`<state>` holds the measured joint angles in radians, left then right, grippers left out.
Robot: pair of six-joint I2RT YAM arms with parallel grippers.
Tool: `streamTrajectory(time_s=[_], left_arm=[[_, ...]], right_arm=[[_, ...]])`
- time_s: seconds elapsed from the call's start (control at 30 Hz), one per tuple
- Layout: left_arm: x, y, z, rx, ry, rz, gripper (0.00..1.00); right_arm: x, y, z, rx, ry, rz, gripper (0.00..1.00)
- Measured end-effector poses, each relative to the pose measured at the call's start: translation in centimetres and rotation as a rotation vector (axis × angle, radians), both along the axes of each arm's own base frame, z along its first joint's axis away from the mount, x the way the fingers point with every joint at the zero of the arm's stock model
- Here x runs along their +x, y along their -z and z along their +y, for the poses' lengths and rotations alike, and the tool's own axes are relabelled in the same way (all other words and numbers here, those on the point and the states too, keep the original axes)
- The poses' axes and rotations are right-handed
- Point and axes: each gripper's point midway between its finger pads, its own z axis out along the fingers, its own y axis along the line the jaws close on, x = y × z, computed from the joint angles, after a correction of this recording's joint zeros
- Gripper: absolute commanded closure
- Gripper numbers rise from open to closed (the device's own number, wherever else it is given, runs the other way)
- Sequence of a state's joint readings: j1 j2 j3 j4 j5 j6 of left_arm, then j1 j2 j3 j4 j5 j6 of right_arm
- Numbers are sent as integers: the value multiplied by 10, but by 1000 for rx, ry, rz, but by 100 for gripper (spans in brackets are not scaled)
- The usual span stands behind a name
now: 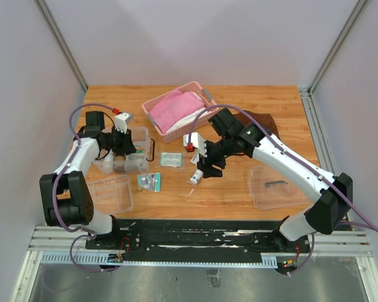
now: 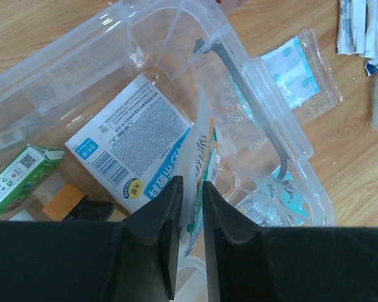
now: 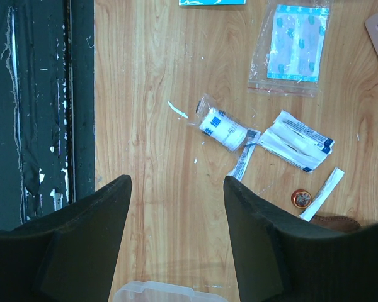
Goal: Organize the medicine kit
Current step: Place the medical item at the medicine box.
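Note:
The medicine kit's clear box (image 1: pixel 138 135) sits at the left, its grey handle (image 2: pixel 268 126) folded down. Inside lie a blue-and-white packet (image 2: pixel 135 145) and a green carton (image 2: pixel 19 176). My left gripper (image 2: pixel 190 181) hangs over the box (image 2: pixel 113 31), jaws a narrow gap apart, with the edge of a white-and-green packet (image 2: pixel 201 148) standing in that gap. The divided tray (image 1: pixel 110 192) lies in front of the box and the lid (image 1: pixel 274 185) lies at the right. My right gripper (image 3: pixel 177 181) is open and empty above bare wood, short of a small wrapped roll (image 3: pixel 222 127).
A pink basket (image 1: pixel 176 113) with pink cloth stands at the back. Loose on the wood are a plaster bag (image 3: pixel 295 44), white sachets (image 3: pixel 299 141), a small orange tin (image 3: pixel 301 198) and a teal packet (image 1: pixel 149 181). A black rail (image 3: pixel 44 107) marks the near edge.

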<state>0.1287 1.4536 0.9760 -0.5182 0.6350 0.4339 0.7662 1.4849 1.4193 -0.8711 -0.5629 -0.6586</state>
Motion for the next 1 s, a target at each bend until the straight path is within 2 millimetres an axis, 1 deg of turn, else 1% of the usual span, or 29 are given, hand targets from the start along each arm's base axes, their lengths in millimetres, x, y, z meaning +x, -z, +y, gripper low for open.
streamTrajectory(time_s=[0.17, 0.33, 0.47, 0.53, 0.7, 0.87, 1.0], left_arm=[[7, 3, 7, 33, -21, -11, 63], [16, 5, 14, 70, -42, -24, 50], [24, 3, 22, 107, -66, -58, 42], [28, -2, 25, 124, -78, -85, 40], [36, -23, 32, 159, -104, -172, 37], [40, -38, 37, 183, -122, -227, 35], [35, -51, 37, 195, -130, -291, 26]], right_arm=[[0, 2, 0, -3, 0, 3, 38], [0, 4, 0, -7, 0, 8, 38], [2, 6, 0, -15, 2, 10, 38], [2, 7, 0, -17, 3, 10, 38], [2, 9, 1, -20, 3, 13, 38], [3, 10, 1, -24, 4, 15, 39], [3, 10, 1, -24, 4, 15, 38]])
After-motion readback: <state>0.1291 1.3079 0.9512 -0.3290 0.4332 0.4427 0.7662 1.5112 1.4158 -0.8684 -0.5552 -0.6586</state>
